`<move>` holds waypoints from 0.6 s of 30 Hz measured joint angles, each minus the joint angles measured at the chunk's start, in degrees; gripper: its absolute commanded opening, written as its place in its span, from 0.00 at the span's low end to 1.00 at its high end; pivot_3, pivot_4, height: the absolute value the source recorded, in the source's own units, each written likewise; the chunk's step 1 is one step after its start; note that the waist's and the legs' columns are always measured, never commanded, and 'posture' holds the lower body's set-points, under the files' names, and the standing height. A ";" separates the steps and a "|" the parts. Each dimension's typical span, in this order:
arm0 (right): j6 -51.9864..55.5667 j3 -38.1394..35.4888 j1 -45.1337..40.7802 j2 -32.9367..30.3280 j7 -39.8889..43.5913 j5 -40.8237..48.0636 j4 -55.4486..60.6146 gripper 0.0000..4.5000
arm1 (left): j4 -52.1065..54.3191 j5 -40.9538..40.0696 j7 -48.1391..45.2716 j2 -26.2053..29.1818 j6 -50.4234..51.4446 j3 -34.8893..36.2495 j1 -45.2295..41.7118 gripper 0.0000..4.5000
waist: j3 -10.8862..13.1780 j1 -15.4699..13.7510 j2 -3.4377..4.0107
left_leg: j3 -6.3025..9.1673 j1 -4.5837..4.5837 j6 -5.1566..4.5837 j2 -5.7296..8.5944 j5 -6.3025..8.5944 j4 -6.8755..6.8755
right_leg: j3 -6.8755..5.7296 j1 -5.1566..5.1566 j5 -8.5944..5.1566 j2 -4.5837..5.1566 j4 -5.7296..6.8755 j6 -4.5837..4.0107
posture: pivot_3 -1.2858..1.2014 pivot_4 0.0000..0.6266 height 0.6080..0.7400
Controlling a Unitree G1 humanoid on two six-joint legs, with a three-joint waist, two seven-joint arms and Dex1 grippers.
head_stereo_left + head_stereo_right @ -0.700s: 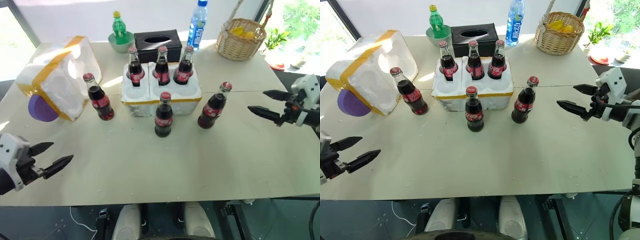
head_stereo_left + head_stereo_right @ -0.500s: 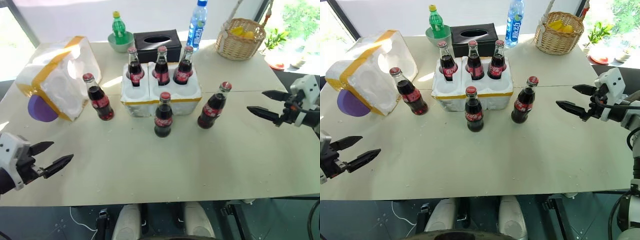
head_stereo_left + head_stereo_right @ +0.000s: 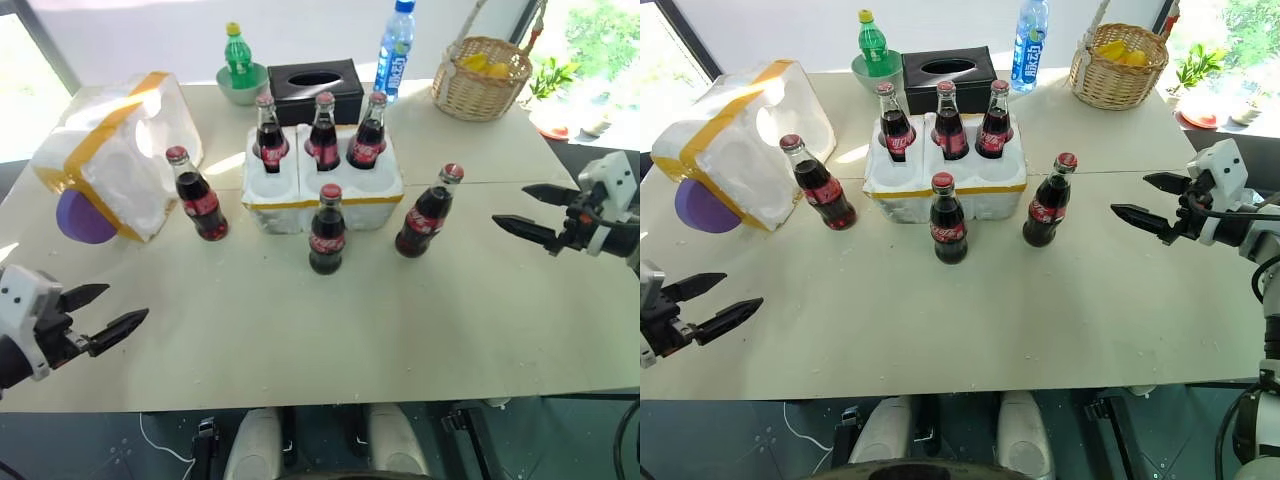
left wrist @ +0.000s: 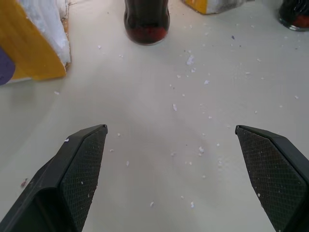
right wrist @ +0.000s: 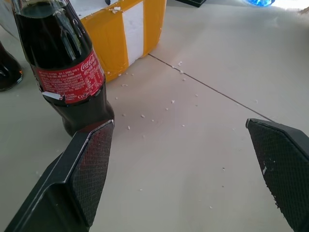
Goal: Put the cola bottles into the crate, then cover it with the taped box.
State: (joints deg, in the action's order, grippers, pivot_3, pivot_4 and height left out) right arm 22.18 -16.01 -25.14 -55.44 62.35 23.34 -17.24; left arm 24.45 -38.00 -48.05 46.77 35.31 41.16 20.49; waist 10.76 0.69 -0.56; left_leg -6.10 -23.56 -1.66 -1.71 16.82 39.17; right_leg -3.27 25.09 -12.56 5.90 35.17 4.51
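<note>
Looking down over the desk [image 3: 300,340], we see a pale, matte top speckled with white foam crumbs, its near half bare between our two arms. Our left gripper [image 3: 108,312] hangs over the near left edge, its black, cross-hatched fingers [image 4: 82,169] spread wide and holding nothing. Our right gripper [image 3: 530,210] hovers over the right side, fingers equally wide and empty, pointing toward the right loose bottle [image 3: 427,212], which stands near but apart from them.

Three cola bottles stand loose on the desk: the right one, the middle bottle [image 3: 327,230] just in front of the crate, and the left bottle [image 3: 198,195] between crate and box. They are dark glass, round-shouldered, with red caps and red labels.

The crate [image 3: 322,195] is a low block of rough white foam with a yellow tape band on its front rim. Its back row holds three more bottles [image 3: 322,132]; the front holes are unfilled.

The box [image 3: 115,150] lies tipped on its side at the left, its open hollow facing the crate, chunky white foam crossed by yellow tape, with a purple round handle [image 3: 82,217] low on the near side.

Along the far edge stand a green bottle [image 3: 238,55] in a bowl [image 3: 243,88], a black tissue box [image 3: 316,85], a water bottle [image 3: 394,47] and a wicker basket [image 3: 482,78]. Bright daylight falls beyond the desk.
</note>
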 measured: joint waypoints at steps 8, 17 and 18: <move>18.09 -4.40 -1.09 -7.55 7.83 13.21 9.45 1.00 | 0.07 0.03 12.69 -4.89 2.77 -9.93 -18.73 0.99 | 0.02 -0.10 0.26 | 0.03 0.02 -0.02 0.07 -0.05 0.01 | -0.02 -0.06 0.04 -0.02 0.10 0.06 | 0.52 0.24 1.00; 33.32 -10.23 -2.28 -12.95 11.91 28.92 23.51 1.00 | -13.82 7.84 17.13 -8.34 -1.12 -21.65 -34.26 0.99 | -0.01 -0.10 0.13 | 0.04 0.11 -0.04 0.01 -0.05 0.03 | -0.06 -0.17 0.15 -0.29 0.11 0.25 | 0.52 0.24 1.00; 33.87 -10.32 -2.25 -12.95 11.69 29.67 24.43 1.00 | -15.01 8.52 17.00 -8.54 -1.66 -22.55 -35.41 0.99 | -0.01 -0.14 0.13 | 0.03 0.10 -0.04 0.01 -0.05 0.03 | -0.06 -0.17 0.16 -0.30 0.10 0.26 | 0.52 0.24 1.00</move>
State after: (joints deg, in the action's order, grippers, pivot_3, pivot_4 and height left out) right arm 56.05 -26.33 -27.39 -68.39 74.04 53.02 7.19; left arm 9.45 -29.49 -31.06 38.23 33.66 18.61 -14.92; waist 10.75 0.55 -0.43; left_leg -6.06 -23.45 -1.69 -1.70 16.77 39.20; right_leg -3.33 24.93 -12.40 5.60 35.27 4.77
